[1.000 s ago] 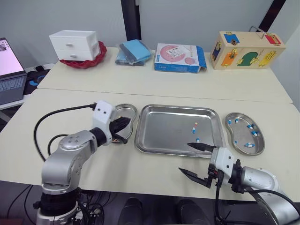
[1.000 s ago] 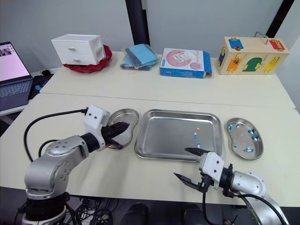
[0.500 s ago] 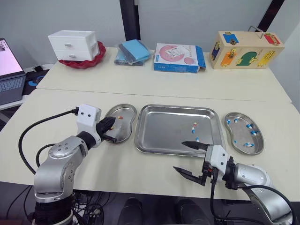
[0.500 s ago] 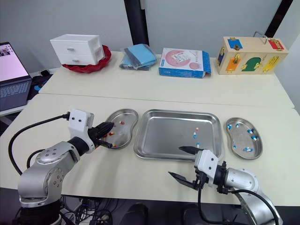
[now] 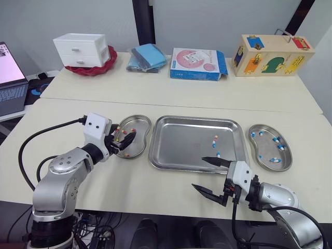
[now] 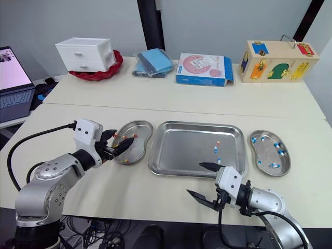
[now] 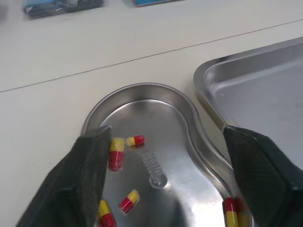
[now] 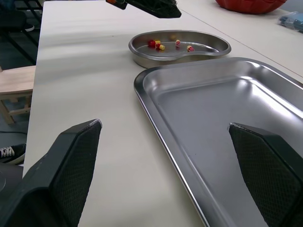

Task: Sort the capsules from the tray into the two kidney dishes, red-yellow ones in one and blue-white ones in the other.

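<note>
The steel tray (image 5: pixel 181 142) lies in the middle of the table and holds a few capsules (image 5: pixel 216 139) near its right side, one red-yellow and the others blue-white. To its left, a kidney dish (image 5: pixel 140 139) holds several red-yellow capsules (image 7: pixel 134 140). The kidney dish on the right (image 5: pixel 266 153) contains several blue-white capsules (image 5: pixel 280 147). My left gripper (image 5: pixel 123 140) hovers open just above the left dish's near-left part with nothing between its fingers. At the tray's front edge, my right gripper (image 5: pixel 210 176) is open and empty.
The back table carries a white drawer unit (image 5: pixel 81 50) in a red bowl, a blue pouch (image 5: pixel 148 57), a pink-and-blue box (image 5: pixel 198 64) and a wooden toy box (image 5: pixel 272 55). A laptop (image 5: pixel 10 78) sits at the far left.
My left gripper has opened over the left dish after being shut about two seconds ago. The right gripper stays open in the same place.
</note>
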Tool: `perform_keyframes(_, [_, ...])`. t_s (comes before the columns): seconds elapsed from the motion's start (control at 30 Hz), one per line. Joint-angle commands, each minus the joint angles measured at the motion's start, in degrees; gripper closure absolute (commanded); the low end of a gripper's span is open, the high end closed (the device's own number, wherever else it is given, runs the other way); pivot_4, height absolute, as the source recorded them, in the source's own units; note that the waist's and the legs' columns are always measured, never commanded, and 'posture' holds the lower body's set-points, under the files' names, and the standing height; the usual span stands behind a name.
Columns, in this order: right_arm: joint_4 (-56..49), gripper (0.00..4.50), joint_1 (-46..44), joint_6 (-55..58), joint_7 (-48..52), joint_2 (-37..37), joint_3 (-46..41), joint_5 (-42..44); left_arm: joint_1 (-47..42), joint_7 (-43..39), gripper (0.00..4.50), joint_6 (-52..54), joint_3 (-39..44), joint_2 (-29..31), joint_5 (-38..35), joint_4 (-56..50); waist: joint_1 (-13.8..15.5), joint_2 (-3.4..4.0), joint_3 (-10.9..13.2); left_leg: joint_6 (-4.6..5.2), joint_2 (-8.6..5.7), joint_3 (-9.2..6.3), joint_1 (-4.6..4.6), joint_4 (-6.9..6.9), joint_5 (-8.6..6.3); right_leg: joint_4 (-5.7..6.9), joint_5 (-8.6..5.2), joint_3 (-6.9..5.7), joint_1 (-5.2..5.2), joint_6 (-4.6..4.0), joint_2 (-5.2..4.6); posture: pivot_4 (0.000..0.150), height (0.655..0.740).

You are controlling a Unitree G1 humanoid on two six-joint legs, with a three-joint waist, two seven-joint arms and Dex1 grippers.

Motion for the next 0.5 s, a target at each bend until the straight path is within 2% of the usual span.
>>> perform_keyframes(0.03, [-1.44,0.00,0.11,-0.76,-0.05,-0.35,-0.52,0.46,-0.55,-1.76,0.08,-2.11,0.98,1.53,-1.63,-0.11,0.00,0.00,0.00,0.00,0.00,0.00,0.00,0.00,0.00,0.00,0.00,0.00,0.00,0.00,0.00,0.150,0.7302])
perform_keyframes(0.23, [-1.56,0.00,0.25,-0.69,-0.22,-0.48,-0.51,0.39,-0.88,-5.26,0.08,-4.04,1.85,3.76,-3.48,2.93,-0.02,0.00,0.00,0.00,0.00,0.00,0.00,-0.01,0.00,0.00,0.00,0.00,-0.01,0.00,0.00,0.150,0.7302])
perform_keyframes(0.5, [-1.48,0.00,0.48,-0.89,-0.39,-0.72,-0.65,0.23,-1.52,-9.85,0.08,-5.41,4.54,4.37,-9.67,5.51,-0.05,0.01,0.01,0.00,0.01,0.00,0.00,-0.01,0.00,0.00,0.00,0.00,-0.01,0.00,0.01,0.150,0.7302])
